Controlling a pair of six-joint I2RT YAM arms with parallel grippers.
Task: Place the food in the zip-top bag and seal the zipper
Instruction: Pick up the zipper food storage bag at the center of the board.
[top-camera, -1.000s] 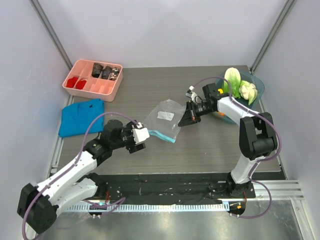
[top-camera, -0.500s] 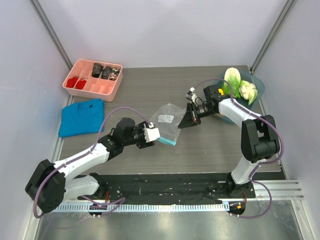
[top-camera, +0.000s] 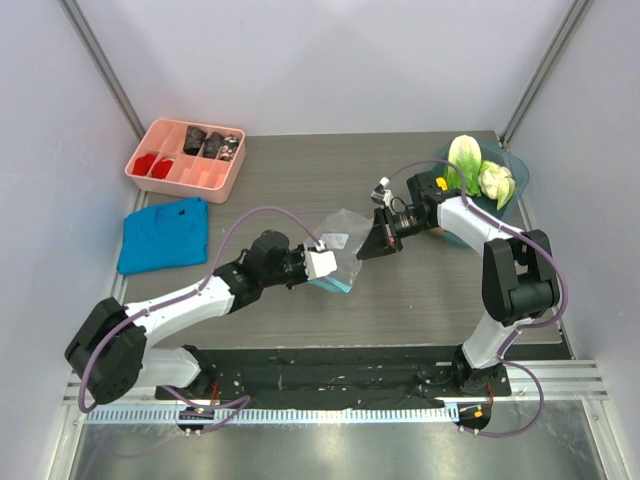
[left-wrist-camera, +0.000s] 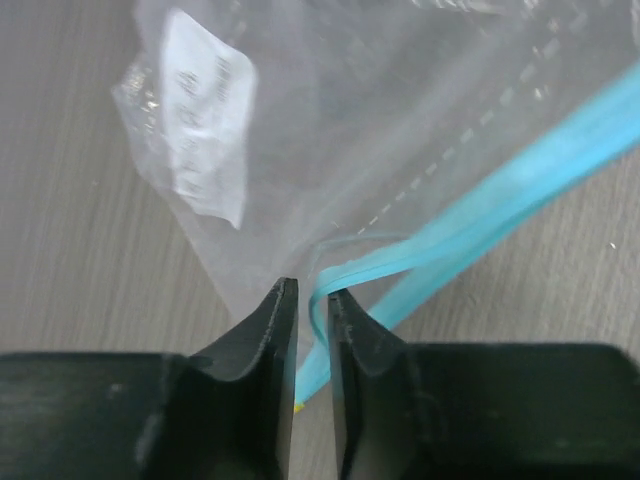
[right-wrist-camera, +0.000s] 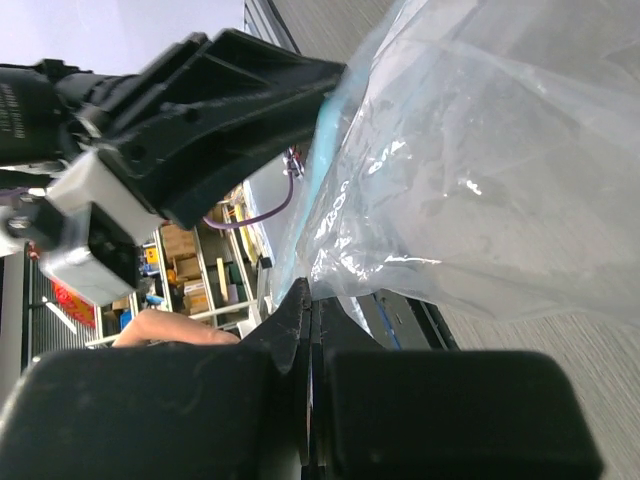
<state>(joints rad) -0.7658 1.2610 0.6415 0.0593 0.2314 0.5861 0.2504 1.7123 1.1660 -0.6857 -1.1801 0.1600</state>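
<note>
The clear zip-top bag (top-camera: 342, 232) lies mid-table, held between both arms. My left gripper (top-camera: 330, 268) sits at its near edge, jaws nearly together with the light-blue zipper (left-wrist-camera: 480, 215) pinched between them (left-wrist-camera: 310, 295); a sliver of gap shows beside the strip. The bag's white label (left-wrist-camera: 205, 120) faces up. My right gripper (top-camera: 366, 243) is shut on the bag's right edge, and the film (right-wrist-camera: 480, 170) bulges up from its closed tips (right-wrist-camera: 310, 295). The food, a pale green cabbage (top-camera: 465, 155), rests in the teal bowl (top-camera: 517, 165) at the far right, apart from both grippers.
A pink divided tray (top-camera: 187, 160) holding dark and red pieces stands at the back left. A folded blue cloth (top-camera: 165, 232) lies on the left side. White walls enclose the table, and the arms' black base plate runs along the near edge.
My left arm reached right to the bag's near edge and its jaws closed on the blue zipper strip. My right gripper kept hold of the bag and stayed nearly in place.
</note>
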